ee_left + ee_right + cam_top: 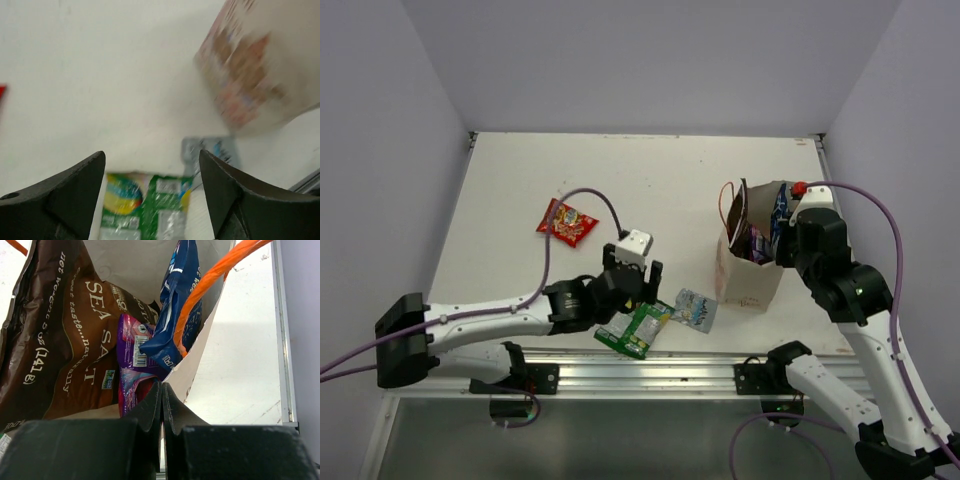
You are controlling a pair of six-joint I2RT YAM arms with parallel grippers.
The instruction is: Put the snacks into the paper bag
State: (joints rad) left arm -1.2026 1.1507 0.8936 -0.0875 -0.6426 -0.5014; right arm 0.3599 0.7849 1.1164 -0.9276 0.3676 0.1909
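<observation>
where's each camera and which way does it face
Top external: above and behind the bases, looking down at the table; left arm and right arm show.
Left wrist: on that wrist, faces past the open left gripper at the green packet and blurred paper bag.
Right wrist: on that wrist, looks into the paper bag over the right gripper, shut on its wall.
Shared: both wrists see the paper bag.

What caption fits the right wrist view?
Right gripper shut on the paper bag rim; brown packet, purple packet, blue packet inside.

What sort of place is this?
Probably a robotics lab test bench: a white table boxed in by plain walls, a cabled left arm and right arm bolted to a metal rail.
</observation>
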